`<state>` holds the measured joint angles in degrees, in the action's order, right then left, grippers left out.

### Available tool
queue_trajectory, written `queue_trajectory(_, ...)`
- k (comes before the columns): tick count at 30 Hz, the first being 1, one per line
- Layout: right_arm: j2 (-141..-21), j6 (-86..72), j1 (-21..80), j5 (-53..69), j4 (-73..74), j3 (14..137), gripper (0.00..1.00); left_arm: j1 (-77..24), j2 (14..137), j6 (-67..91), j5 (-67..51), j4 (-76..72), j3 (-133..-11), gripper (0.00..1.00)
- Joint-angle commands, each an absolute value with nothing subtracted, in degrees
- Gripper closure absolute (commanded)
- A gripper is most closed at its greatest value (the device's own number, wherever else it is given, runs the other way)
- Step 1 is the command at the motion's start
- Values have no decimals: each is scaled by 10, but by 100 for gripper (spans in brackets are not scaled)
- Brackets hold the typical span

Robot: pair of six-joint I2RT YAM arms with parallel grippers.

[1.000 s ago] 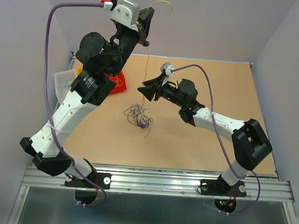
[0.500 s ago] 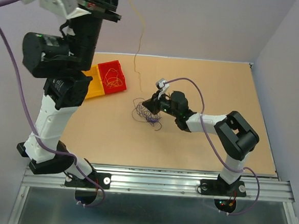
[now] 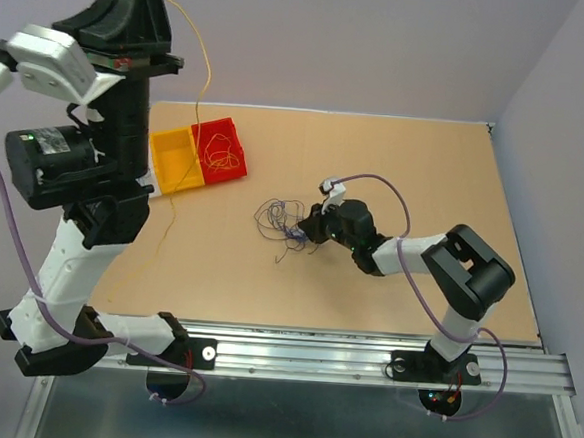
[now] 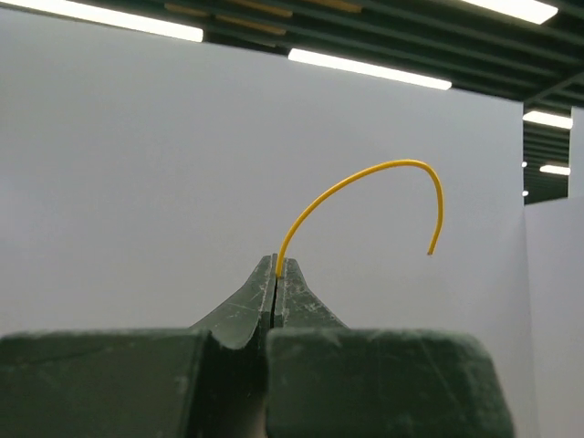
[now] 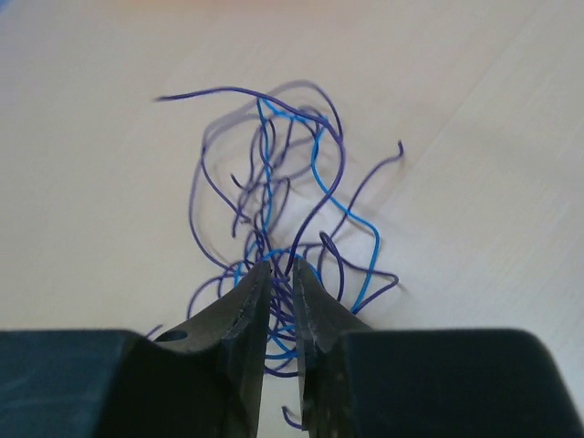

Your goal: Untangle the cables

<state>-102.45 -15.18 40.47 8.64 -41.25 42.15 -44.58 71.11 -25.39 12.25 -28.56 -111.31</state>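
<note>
Tan board forms the tabletop (image 3: 426, 168), which fills the centre of the overhead view.

The left arm (image 3: 80, 234) stands nearly vertical along the left edge of the frame. The right arm (image 3: 468, 276) lies low, reaching from the lower right toward the table centre.

A yellow bin (image 3: 176, 156) and a red bin (image 3: 222, 149) sit side by side, touching, at the upper left of the table. The red bin contains a loose coil of thin orange-yellow wire.

The cables (image 3: 280, 218) still tangled lie on the board near the centre, well apart from the bins. In the right wrist view they (image 5: 283, 201) show as dark purple-blue strands with one light blue strand.

One orange-yellow wire (image 3: 196, 82) runs from the top left of the frame and arcs right. It then hangs down across the yellow bin to the board.

The left gripper (image 4: 276, 265) points upward, its jaws fully closed on that wire (image 4: 365, 178).

The right gripper (image 5: 278, 274) rests at the near edge of the tangle. Its jaws are parted by a narrow slit with strands lying in it; whether any strand is pinched cannot be determined.
</note>
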Motion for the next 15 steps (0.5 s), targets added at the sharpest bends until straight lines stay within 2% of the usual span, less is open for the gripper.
queue_trajectory(1,-938,-149,409,62,-426,415,75,-447,697,-304,164,-386,-982,100)
queue_trajectory(8,-868,-133,409,12,-325,456,58,-430,689,-306,186,-424,-855,100)
queue_trajectory(12,-846,-134,408,-20,-276,488,55,-371,697,-251,162,-412,-818,100)
queue_trajectory(15,-831,-133,409,-30,-251,504,53,-282,707,-194,106,-386,-808,100)
